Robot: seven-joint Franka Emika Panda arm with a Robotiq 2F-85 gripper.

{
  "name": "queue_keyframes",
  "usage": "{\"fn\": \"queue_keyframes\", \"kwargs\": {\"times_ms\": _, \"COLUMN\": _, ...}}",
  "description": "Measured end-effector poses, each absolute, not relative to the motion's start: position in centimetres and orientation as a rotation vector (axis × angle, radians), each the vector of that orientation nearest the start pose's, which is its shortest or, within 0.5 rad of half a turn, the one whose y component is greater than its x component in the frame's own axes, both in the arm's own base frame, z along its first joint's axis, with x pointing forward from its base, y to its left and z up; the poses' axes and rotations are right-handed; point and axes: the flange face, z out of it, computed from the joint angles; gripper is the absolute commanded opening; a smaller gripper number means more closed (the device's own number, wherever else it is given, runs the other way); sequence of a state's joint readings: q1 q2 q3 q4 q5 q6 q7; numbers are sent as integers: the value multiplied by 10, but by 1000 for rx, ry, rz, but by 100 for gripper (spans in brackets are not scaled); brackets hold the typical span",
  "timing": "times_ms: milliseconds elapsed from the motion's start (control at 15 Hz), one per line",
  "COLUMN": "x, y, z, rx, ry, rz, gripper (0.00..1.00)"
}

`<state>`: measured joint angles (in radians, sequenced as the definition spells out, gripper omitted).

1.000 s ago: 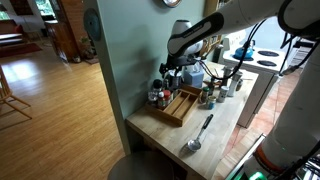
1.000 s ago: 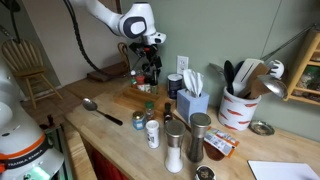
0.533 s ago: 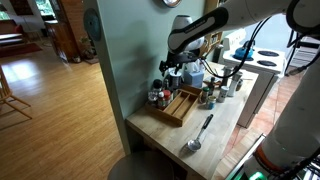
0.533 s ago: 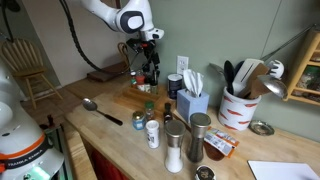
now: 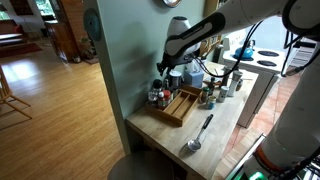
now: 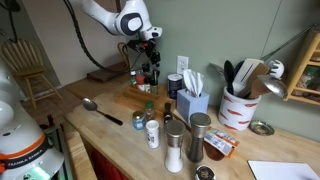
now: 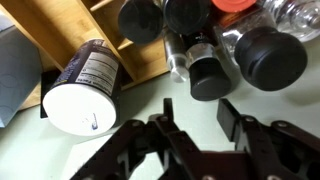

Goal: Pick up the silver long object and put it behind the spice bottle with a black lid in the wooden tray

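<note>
While your black two-finger claw hangs spread and empty just above the cluster of black-lidded glass spice bottles, the nearest danger is tipping them. A drop or sideways swing from here would likely topple one against its neighbours or against the white-capped round container beside the shallow light-brown wooden tray. Lift clear before you travel.

Your target, the shiny long-handled silver spoon, lies flat on the pale wooden countertop, well apart from the claw. Its bowl is near the front edge. A thin handle lying flush is hard to pinch, I judge; a glancing contact could skate it off that edge.

Open room is over the bare counter between tray and spoon. The grey-green wall stands close behind the bottles, so the drop spot looks cramped, and a long spoon swung in there may sweep bottles over. Several lids are black; I cannot tell which bottle is meant.
</note>
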<state>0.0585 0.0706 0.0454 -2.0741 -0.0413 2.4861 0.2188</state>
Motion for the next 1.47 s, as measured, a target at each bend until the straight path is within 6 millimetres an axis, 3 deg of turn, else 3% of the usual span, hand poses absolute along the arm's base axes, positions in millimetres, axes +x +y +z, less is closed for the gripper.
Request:
{"fn": "queue_keyframes", "kwargs": {"times_ms": 200, "x": 590, "y": 70, "z": 422, "rx": -3069, "ry": 92, "rz": -534, "gripper": 0}}
{"fn": "queue_keyframes", "kwargs": {"times_ms": 533, "x": 594, "y": 74, "z": 405, "rx": -3077, "ry": 14, "rz": -521, "gripper": 0}}
{"fn": "queue_keyframes", "kwargs": {"times_ms": 1467, "x": 601, "y": 86, "z": 390, "rx": -3020, "ry": -99, "rz": -564, "gripper": 0}}
